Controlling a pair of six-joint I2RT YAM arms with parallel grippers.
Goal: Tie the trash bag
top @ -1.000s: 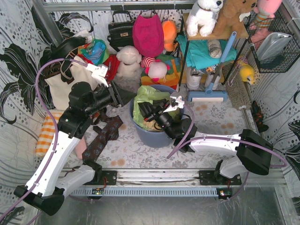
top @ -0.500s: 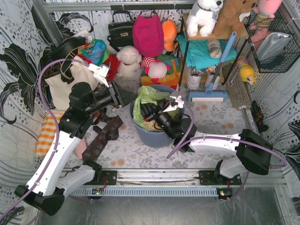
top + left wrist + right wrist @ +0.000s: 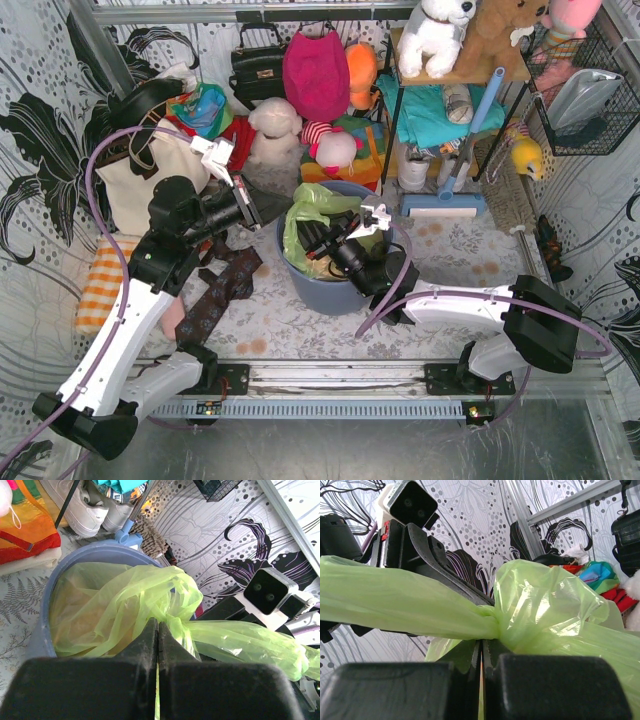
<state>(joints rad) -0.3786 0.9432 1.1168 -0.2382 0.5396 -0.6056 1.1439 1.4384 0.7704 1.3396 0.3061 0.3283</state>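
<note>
The lime-green trash bag [image 3: 312, 206] sits in a blue-grey round bin [image 3: 330, 292] mid-table, its top gathered into a knot-like bunch [image 3: 172, 617]. From that bunch a twisted tail [image 3: 245, 641] stretches toward the right arm. My left gripper [image 3: 262, 211] is at the bin's left rim. In the left wrist view it [image 3: 158, 623] is shut, with a sliver of green film between its jaws just below the bunch. My right gripper [image 3: 313, 238] is over the bin. Its jaws [image 3: 482, 643] are shut under the gathered plastic [image 3: 495, 622], with film pinched between them.
Behind the bin are a magenta bag [image 3: 315, 70], a black handbag [image 3: 258, 66], plush toys [image 3: 275, 128] and a shelf [image 3: 450, 100]. A blue brush [image 3: 446, 204] lies at the right. A white tote [image 3: 125, 190], dark patterned cloth [image 3: 220, 292] and an orange checked cloth [image 3: 100, 288] lie at the left.
The left gripper has shut and has edged slightly right toward the bin. The right arm and the bag have barely moved.
</note>
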